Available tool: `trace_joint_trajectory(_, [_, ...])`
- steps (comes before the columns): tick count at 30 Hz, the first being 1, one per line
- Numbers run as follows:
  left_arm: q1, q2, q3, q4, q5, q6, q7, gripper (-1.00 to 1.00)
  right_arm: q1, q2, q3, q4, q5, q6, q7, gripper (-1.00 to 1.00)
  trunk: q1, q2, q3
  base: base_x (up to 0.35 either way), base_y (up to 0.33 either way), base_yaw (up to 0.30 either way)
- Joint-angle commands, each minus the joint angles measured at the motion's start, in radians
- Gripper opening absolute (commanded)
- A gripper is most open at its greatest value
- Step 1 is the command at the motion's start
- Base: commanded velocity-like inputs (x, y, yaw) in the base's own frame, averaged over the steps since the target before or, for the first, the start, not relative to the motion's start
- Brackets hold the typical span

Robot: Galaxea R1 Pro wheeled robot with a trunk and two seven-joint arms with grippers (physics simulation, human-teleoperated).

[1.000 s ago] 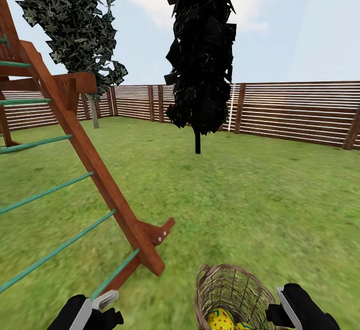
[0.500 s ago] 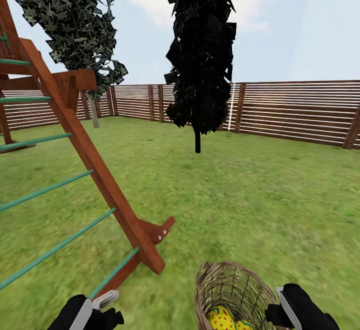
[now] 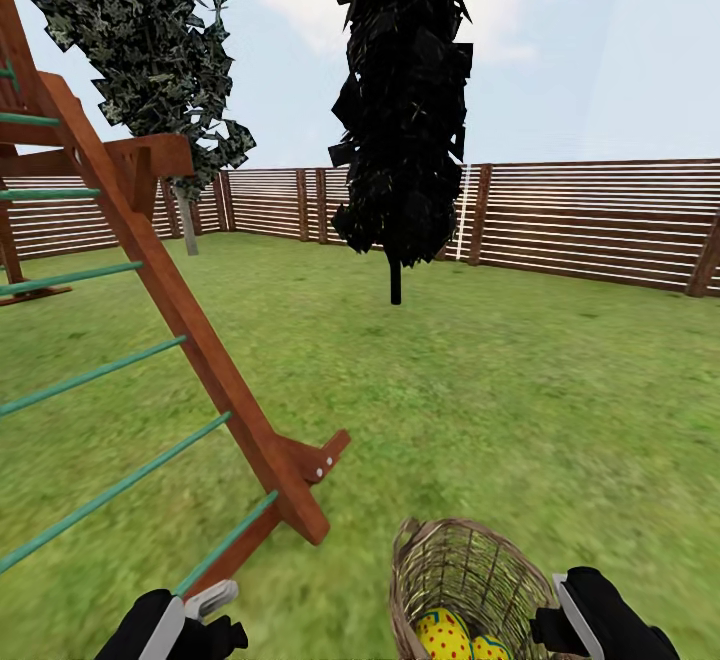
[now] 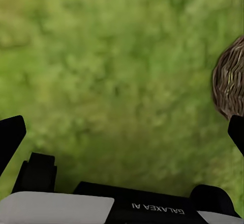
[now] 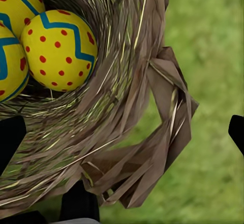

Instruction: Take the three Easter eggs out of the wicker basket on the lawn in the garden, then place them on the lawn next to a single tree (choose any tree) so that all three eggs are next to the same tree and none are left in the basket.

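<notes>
The wicker basket [image 3: 462, 572] stands on the lawn [image 3: 480, 390] at the bottom of the head view, just left of my right gripper [image 3: 566, 616]. Two yellow Easter eggs [image 3: 443, 637] with red dots show inside it. In the right wrist view three eggs [image 5: 58, 48] lie together in the basket [image 5: 127, 147], and my right gripper [image 5: 122, 132] hangs open above its rim and loop handle. My left gripper [image 3: 205, 608] hovers over bare grass, open [image 4: 122, 135], with the basket [image 4: 230, 84] off to one side. Two trees are in view.
A wooden climbing frame [image 3: 190, 340] with green rungs slants down to the grass just left of the basket. A near-black columnar conifer [image 3: 400, 120] stands ahead, a dark-leaved one [image 3: 150, 50] at the far left. A slatted fence [image 3: 600, 225] closes the lawn behind.
The whole view has shifted slightly: the basket sits a little higher in the picture and more of the eggs shows. Both grippers hold the same pose.
</notes>
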Motion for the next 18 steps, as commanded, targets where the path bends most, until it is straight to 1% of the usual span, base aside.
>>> trace_joint_trajectory(1, [0.000, 0.000, 0.001, -0.001, 0.011, 0.004, 0.008, 1.00, 0.000, 0.000, -0.002, -0.001, -0.003, 0.004, -0.003, 1.00, 0.000, -0.001, -0.001, 0.000, 0.000, 0.000])
trace_joint_trajectory(10, [0.000, 0.000, 0.000, -0.001, 0.010, 0.004, 0.005, 1.00, 0.000, -0.003, -0.002, -0.002, -0.003, 0.004, -0.004, 1.00, 0.000, -0.001, -0.001, 0.001, -0.004, 0.000])
trace_joint_trajectory(14, [0.000, 0.000, 0.000, -0.001, 0.009, 0.003, 0.004, 1.00, 0.000, -0.001, -0.002, -0.001, -0.002, 0.004, -0.004, 1.00, 0.000, -0.001, -0.001, 0.036, -0.165, 0.000])
trace_joint_trajectory(18, [0.000, 0.000, 0.001, -0.001, 0.012, 0.003, 0.003, 1.00, 0.000, 0.001, -0.001, -0.001, -0.002, 0.004, -0.005, 1.00, 0.000, -0.001, -0.001, 0.007, -0.043, 0.000])
